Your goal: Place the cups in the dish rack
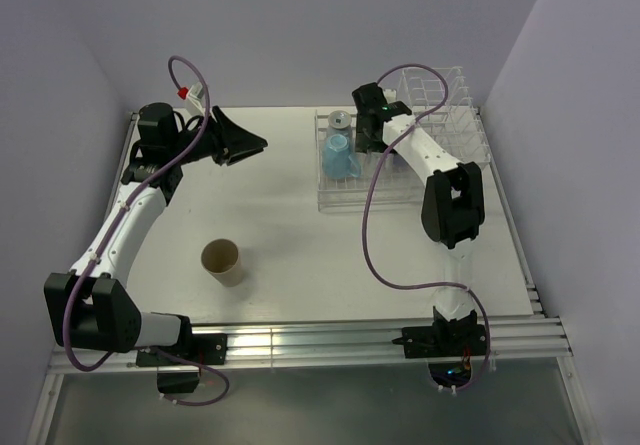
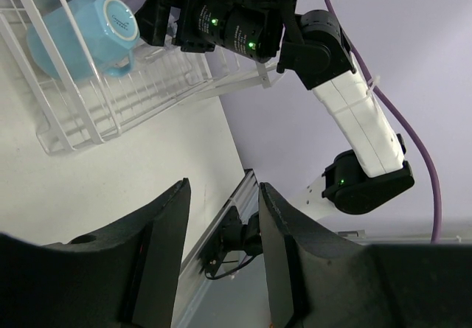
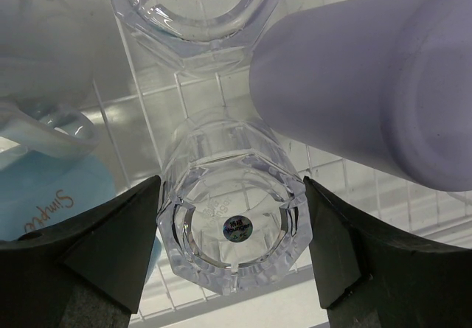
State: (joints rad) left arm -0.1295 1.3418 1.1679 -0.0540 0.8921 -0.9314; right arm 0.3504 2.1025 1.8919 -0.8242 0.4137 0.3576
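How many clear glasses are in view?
2. One glass is between the right gripper's fingers, over the dish rack; the second glass just beyond it, beside the lavender tumbler. Others may be hidden.

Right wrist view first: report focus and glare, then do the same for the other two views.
Right wrist: clear glass sharp, bright highlights on its facets; lavender tumbler soft-edged. Left wrist: left tool dark and underexposed, dish rack crisp. Top external: even light, glare strip on the front rail, faint shadow by the tan cup.
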